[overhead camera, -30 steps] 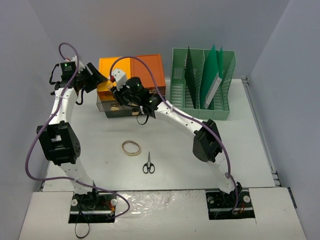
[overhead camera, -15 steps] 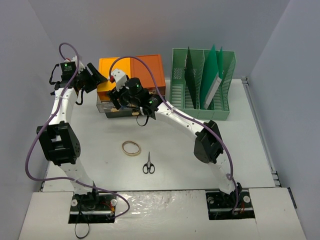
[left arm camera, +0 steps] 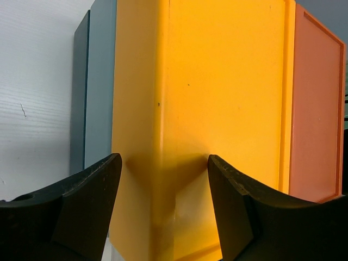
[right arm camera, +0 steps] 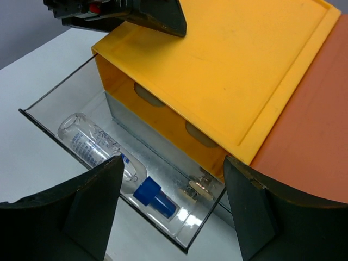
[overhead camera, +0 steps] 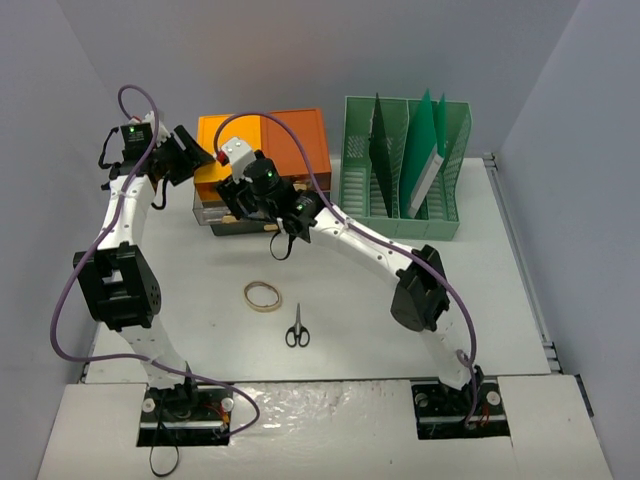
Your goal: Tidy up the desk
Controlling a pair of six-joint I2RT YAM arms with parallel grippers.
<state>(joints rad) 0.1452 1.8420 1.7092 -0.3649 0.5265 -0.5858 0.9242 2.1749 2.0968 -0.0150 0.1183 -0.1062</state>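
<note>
The desk (overhead camera: 350, 300) lies beneath and in front of the drawer unit (overhead camera: 290, 140). The left gripper (left arm camera: 163, 163), jaws apart, flanks the unit's left corner; the right gripper (right arm camera: 173, 163), jaws apart, hangs above its open clear drawer (right arm camera: 54, 117).

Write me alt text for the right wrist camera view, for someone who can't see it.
A clear drawer stands pulled open beneath a yellow-topped drawer unit, with a small clear bottle with a blue cap lying on its side inside. The right claw hovers open and empty above it.
</note>
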